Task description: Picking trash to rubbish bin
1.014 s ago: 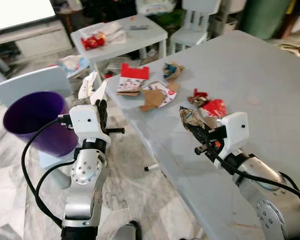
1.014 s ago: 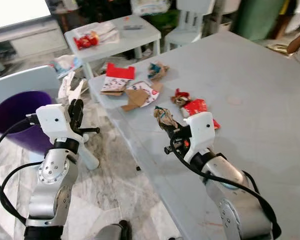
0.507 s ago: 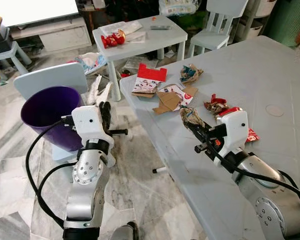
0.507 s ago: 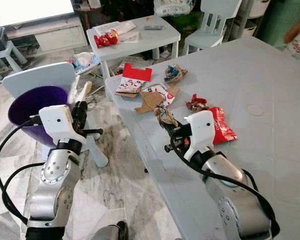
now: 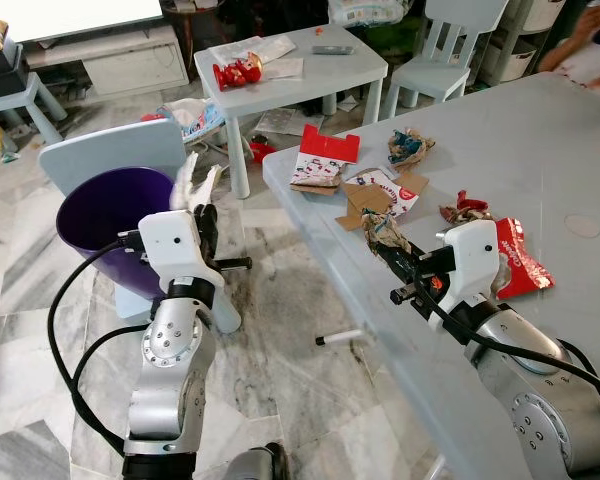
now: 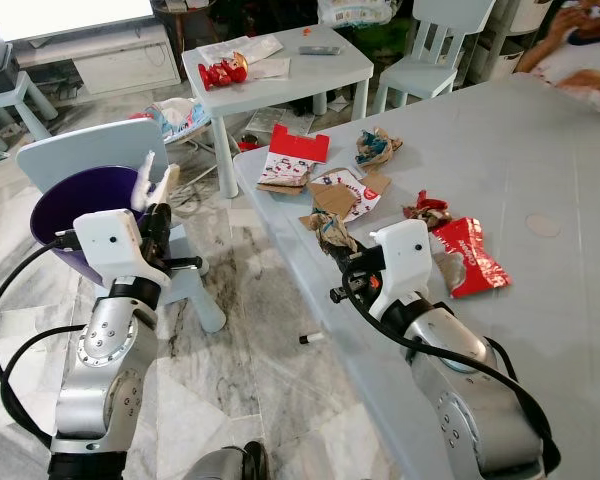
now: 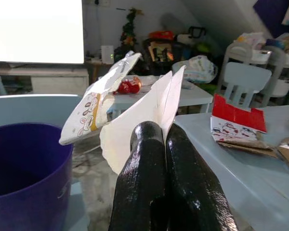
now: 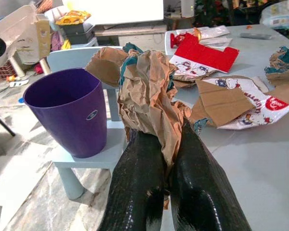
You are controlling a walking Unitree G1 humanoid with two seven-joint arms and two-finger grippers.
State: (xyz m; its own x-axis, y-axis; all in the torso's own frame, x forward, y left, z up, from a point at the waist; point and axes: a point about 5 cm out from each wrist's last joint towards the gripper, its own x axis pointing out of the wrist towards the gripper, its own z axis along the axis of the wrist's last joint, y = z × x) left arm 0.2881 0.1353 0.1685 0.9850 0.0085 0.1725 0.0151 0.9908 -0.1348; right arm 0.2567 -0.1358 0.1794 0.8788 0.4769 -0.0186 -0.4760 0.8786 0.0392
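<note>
Where right pincer (image 8: 159, 168) clamps, crumpled brown paper (image 8: 147, 91) between fingers.

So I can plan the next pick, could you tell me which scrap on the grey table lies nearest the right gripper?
The red foil wrapper, flattened just beyond the right gripper; the other scraps lie farther along the grey table.

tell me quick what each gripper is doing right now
Left gripper: shut on a white wrapper, beside the purple bin.
Right gripper: shut on crumpled brown paper, over the table edge.
</note>
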